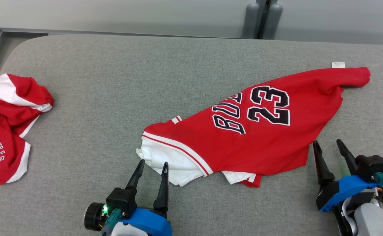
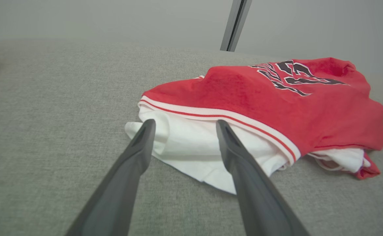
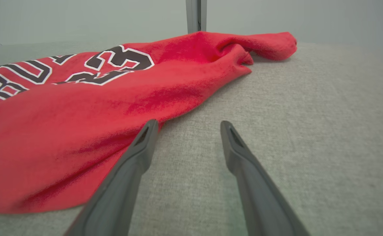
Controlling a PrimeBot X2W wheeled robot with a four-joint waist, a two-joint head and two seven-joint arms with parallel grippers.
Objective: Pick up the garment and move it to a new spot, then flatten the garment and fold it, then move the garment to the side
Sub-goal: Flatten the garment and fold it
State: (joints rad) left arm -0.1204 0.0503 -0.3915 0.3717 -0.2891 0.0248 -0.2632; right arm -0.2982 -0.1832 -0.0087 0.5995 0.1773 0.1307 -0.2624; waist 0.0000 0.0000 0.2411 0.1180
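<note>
On the grey table (image 1: 112, 82), seen from the head, the red garment (image 1: 260, 131) lay bunched and skewed. It stretched from the centre toward 2 o'clock, with a white layer (image 1: 181, 164) spilling out at its 7 o'clock end. Another red jersey (image 1: 8, 131) sat well apart at 9 o'clock. My left gripper (image 1: 154, 162) hovered at 6 o'clock and my right gripper (image 1: 327, 141) at 4 o'clock, both with fingers spread and empty. Through the left wrist, the fingers framed the white layer, though I could not tell whether they touched it. Through the right wrist, one finger sat just beside the red edge at 9 o'clock, gripping nothing. I judged that flattening was in hand: next, each gripper needed to close on its near edge and draw outward.
</note>
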